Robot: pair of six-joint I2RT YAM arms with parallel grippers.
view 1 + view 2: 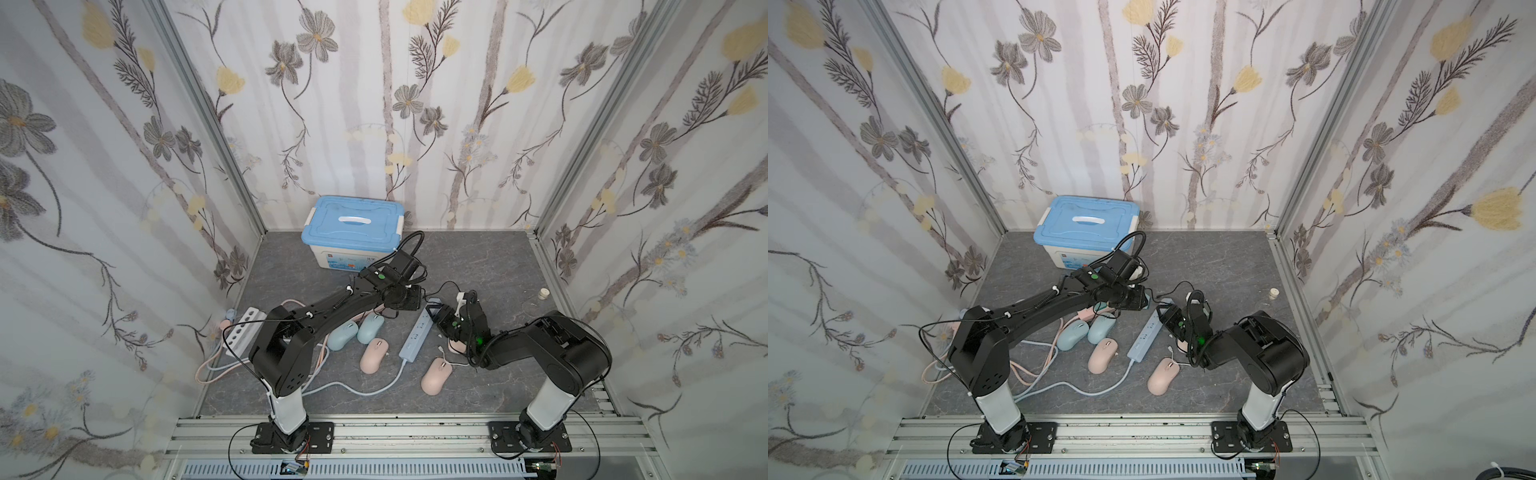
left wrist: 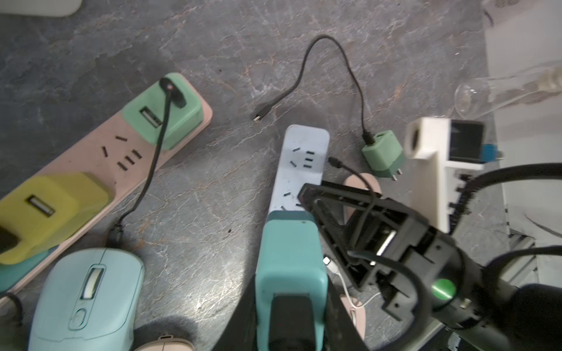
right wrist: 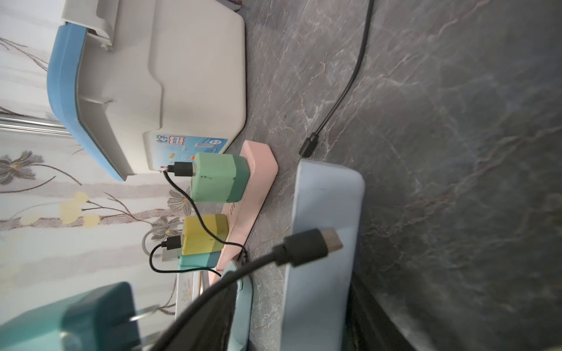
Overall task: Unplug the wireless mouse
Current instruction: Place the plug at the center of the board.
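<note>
2 blue mice (image 1: 343, 336) (image 1: 371, 328) and 3 pink mice (image 1: 375, 355) (image 1: 436, 376) (image 1: 456, 345) are counted, 5 in all, 1 pink one being partly hidden. 3 strips are seen: 1 blue power strip (image 1: 415, 337), 1 white power strip (image 1: 245, 328) and 1 pink power strip (image 2: 91, 158). 2 green adapters (image 2: 188, 121) (image 2: 384, 155), 2 teal adapters (image 2: 289, 249) (image 2: 18, 270) and 1 yellow adapter (image 2: 60, 200) are counted. 1 blue-lidded storage box (image 1: 328, 232), 1 small beige object (image 1: 543, 294) and 2 robot arms (image 1: 332, 307) (image 1: 561, 353) are also seen.

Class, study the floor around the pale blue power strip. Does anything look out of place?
Yes. A green adapter lies tipped on the floor beside the pale blue power strip, prongs bare, in no socket, its black cable trailing loose.
</note>
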